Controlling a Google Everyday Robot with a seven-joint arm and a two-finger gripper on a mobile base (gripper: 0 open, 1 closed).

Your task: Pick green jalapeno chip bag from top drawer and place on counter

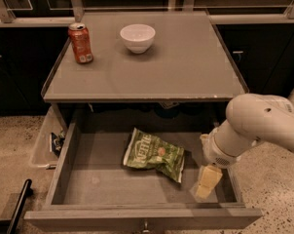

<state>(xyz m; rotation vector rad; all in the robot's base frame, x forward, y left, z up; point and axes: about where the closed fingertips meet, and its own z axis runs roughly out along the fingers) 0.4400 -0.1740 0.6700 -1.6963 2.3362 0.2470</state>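
**Bag flat in the open drawer**

The green jalapeno chip bag (pixel 154 155) lies crinkled and flat, mid-floor of the top drawer (pixel 88 184), white "Kettle" lettering up. The drawer stands open below the grey counter (pixel 186 67). The gripper (pixel 205 183) hangs inside the drawer's right end, near the bag but apart from it.

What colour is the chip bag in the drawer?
Green, white lettering, camera view; gripper beside chip bag in drawer.

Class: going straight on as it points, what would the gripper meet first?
Likely the top drawer's floor by its right wall; the gripper hangs right of the green jalapeno chip bag. Depth unclear.
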